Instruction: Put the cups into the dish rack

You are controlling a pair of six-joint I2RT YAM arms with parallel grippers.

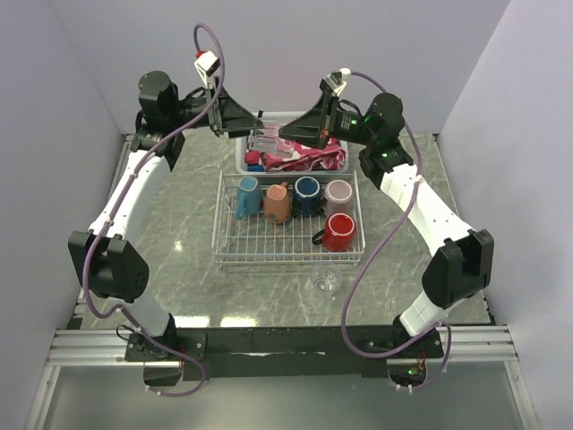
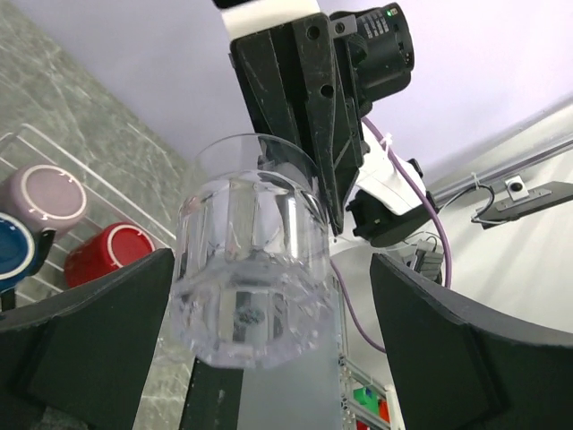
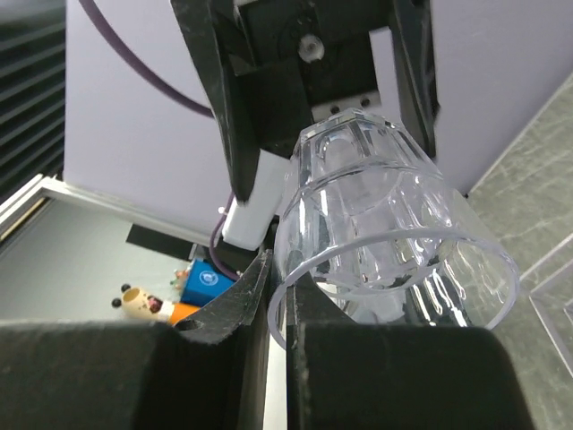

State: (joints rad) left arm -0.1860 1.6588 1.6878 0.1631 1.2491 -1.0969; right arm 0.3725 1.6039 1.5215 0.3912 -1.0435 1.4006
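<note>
Five mugs [image 1: 277, 202] sit in the rack [image 1: 260, 244], one glass [image 1: 325, 280] stands on the tabletop [image 1: 179, 235] beside it, and the second glass [image 2: 255, 287] hangs over the basket [image 1: 243, 161], rim pinched by the right pincer [image 3: 279, 297], left pincer [image 2: 273, 269] wide open around it.

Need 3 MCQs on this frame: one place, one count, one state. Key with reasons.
1. Where is the free glass?
A. on the table, just outside the dish rack's near side
B. inside that rack
C. off the table

2. How many mugs are in the rack?
A. three
B. five
C. seven

3. How is the left claw?
A. shut on a mug
B. out of view
C. open, straddling the lifted glass

Key:
1 A: it sits on marble in front of the rack wires.
2 B: teal mug, terracotta mug, navy mug, mauve mug, red mug.
3 C: its fingers stand wide apart; the right claw pinches the rim.
</note>
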